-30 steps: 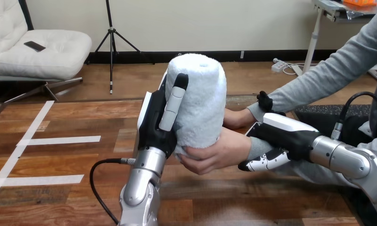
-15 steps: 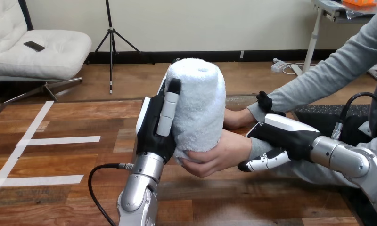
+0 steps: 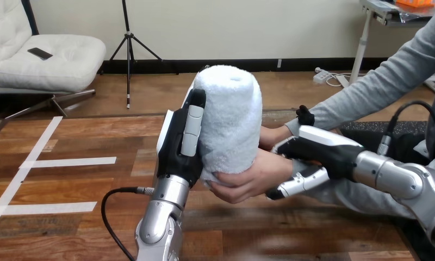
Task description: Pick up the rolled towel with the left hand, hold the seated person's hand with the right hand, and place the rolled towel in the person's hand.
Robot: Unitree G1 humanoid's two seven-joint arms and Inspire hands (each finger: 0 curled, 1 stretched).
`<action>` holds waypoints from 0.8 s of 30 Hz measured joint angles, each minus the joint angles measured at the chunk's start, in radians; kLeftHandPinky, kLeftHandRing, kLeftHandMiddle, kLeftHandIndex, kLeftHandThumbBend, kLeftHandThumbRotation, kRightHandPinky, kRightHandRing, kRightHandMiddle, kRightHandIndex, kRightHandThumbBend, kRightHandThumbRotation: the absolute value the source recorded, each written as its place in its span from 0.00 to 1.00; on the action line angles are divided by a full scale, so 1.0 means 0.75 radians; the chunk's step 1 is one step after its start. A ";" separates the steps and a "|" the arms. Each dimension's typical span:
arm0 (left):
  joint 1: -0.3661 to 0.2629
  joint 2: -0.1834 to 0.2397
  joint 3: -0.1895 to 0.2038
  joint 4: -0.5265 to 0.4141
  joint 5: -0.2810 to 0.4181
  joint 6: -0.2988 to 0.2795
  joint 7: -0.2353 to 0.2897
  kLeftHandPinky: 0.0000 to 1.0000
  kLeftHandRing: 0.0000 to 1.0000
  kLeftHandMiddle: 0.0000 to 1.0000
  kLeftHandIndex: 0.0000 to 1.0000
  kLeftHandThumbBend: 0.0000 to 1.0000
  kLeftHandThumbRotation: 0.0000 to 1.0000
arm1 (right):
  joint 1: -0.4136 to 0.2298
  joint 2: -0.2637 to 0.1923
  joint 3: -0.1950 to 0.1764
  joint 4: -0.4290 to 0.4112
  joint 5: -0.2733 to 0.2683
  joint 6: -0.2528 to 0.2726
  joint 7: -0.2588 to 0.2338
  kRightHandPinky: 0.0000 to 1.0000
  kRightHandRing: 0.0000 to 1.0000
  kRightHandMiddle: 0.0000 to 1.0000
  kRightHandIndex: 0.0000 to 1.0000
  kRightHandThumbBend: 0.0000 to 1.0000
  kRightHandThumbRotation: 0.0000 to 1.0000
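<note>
1. Towel (image 3: 234, 109) upright, up off the tabletop (image 3: 85, 190), its lower end seated in the person's hand (image 3: 256, 176), whose fingers cup it.
2. Left robot hand (image 3: 180, 144) clamps the roll's left flank, fingers curled against the pile.
3. Right robot hand (image 3: 324, 149) wraps the person's wrist (image 3: 292, 165), shell on top, fingers curled beneath.
4. Handling call: it looks light, soft and squashy, grippy rather than slick. A loose hold may let the roll unwind. Best grasp is mid-height, round the girth.
5. Surface: wooden planks, white tape strips (image 3: 68, 161) at the left, and wide room beside the handover.
</note>
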 measured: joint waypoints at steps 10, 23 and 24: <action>0.028 0.006 -0.029 -0.059 0.002 -0.001 0.003 0.91 0.92 0.92 0.89 1.00 0.94 | 0.000 0.000 0.000 -0.042 -0.001 0.007 0.009 0.69 0.78 0.80 0.82 1.00 0.77; 0.124 0.029 -0.071 -0.173 0.032 -0.005 0.015 0.90 0.91 0.92 0.89 1.00 0.89 | 0.001 -0.004 0.000 -0.050 -0.001 0.007 0.021 0.69 0.80 0.82 0.84 1.00 0.85; 0.132 0.035 -0.077 -0.179 0.033 -0.007 0.015 0.90 0.91 0.92 0.90 1.00 0.89 | 0.001 -0.004 0.000 -0.050 -0.001 0.007 0.022 0.69 0.80 0.82 0.84 1.00 0.86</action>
